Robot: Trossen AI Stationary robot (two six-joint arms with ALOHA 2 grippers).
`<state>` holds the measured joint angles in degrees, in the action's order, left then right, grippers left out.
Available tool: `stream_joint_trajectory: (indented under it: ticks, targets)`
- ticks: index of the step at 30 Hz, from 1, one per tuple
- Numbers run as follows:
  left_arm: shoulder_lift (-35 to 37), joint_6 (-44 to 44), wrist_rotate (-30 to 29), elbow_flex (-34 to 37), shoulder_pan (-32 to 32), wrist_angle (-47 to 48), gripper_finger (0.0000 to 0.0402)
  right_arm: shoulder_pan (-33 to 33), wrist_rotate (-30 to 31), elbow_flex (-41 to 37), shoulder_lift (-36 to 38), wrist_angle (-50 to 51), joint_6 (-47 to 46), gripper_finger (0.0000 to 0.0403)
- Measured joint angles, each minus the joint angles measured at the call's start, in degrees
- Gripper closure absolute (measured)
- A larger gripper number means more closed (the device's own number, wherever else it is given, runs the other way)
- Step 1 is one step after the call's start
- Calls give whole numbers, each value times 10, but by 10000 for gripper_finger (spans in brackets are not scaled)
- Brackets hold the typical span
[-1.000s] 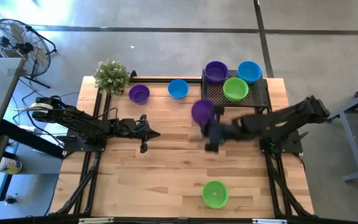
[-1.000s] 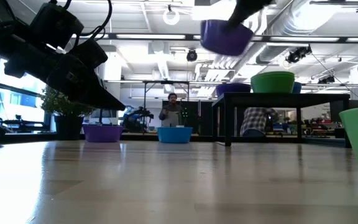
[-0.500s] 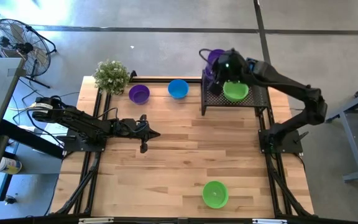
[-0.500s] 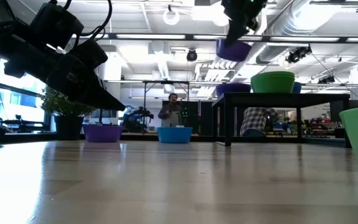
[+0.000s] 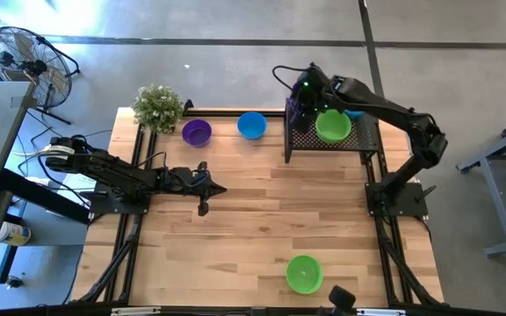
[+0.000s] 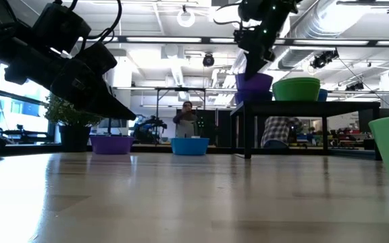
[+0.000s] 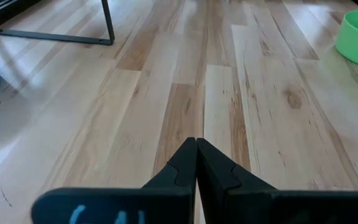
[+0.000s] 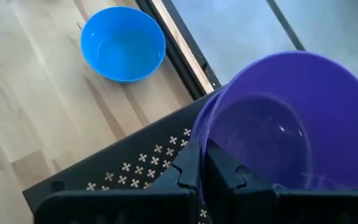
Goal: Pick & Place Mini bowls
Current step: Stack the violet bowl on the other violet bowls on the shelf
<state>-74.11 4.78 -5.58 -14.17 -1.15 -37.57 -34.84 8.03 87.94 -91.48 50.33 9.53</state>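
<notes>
- Over the rear left corner of the black mesh tray [image 5: 358,136], the right end effector [image 8: 202,171] pinches the rim of a purple mini bowl [image 8: 291,118] between nearly closed fingers (another purple rim shows just beneath it).
- A green bowl [image 5: 333,126] sits beside it on the tray.
- Left of the tray on the table [image 5: 253,228] lies a blue bowl [image 5: 251,125], then another purple bowl [image 5: 197,132].
- Left end effector [image 7: 196,163]: fingers pressed together, empty, low over the table's left middle.
- A green bowl [image 5: 304,273] rests near the front edge.

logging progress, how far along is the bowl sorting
Done: a green bowl sits on the black tray. In hand: the right gripper pinches a purple bowl over another purple one there. Left: a purple bowl, blue bowl and green bowl on the table. The left gripper waits shut.
</notes>
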Motion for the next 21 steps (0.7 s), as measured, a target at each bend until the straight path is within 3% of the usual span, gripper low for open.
stream_joint_trajectory:
  ticks: [14, 21]
  targets:
    - [0, 0, 0, 0, 0, 0, 401, -12, -24, -4, -7, 8, -3, 394]
    - [0, 0, 0, 0, 0, 0, 401, -12, -19, -23, -8, -5, -1, 370]
